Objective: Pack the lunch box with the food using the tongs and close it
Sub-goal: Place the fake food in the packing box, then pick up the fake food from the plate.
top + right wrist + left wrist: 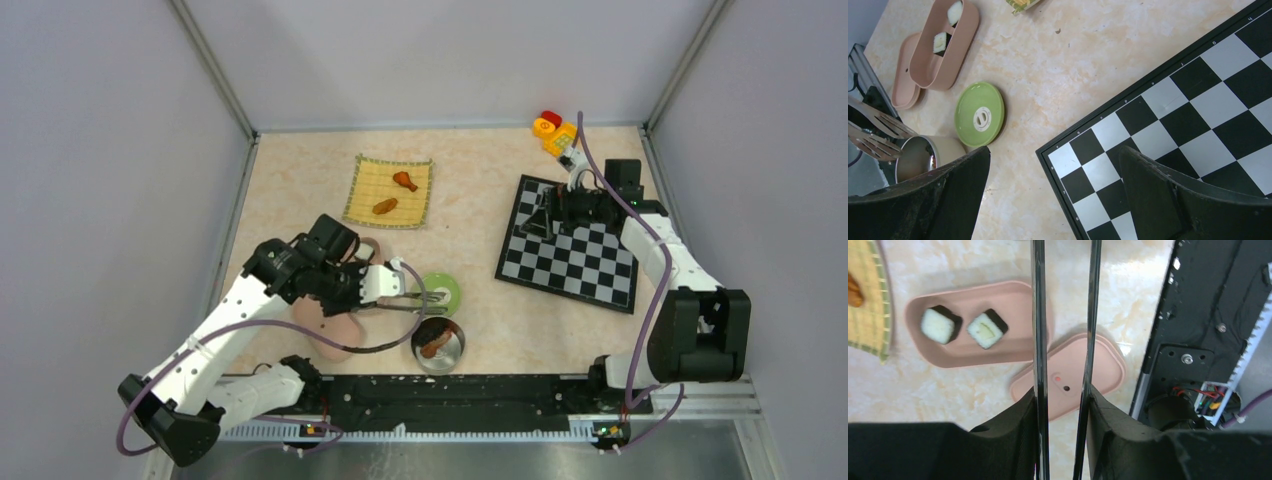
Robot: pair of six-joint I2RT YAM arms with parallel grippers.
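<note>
My left gripper (pixel 1063 401) is shut on the silver tongs (pixel 1038 315). Their two arms stand a little apart and their tips (pixel 436 297) hang over the green plate's near edge, by a steel cup (pixel 438 345). A brown food piece (pixel 432 347) lies in that cup. The pink lunch box (pixel 973 357) lies open beneath the tongs and holds two sushi rolls (pixel 940 325) (pixel 987 328). Its lid (pixel 1068 375) lies flat beside it. Two more food pieces (pixel 405 181) (pixel 384 206) rest on the yellow mat (pixel 362 190). My right gripper (pixel 1053 155) is open and holds nothing, above the chessboard's corner.
A green plate (pixel 979 114) sits between the lunch box (pixel 955 55) and the chessboard (pixel 570 255). Red, yellow and orange toy blocks (pixel 553 130) stand at the far right corner. Grey walls enclose the table on three sides. The arms' base rail (pixel 480 390) runs along the near edge.
</note>
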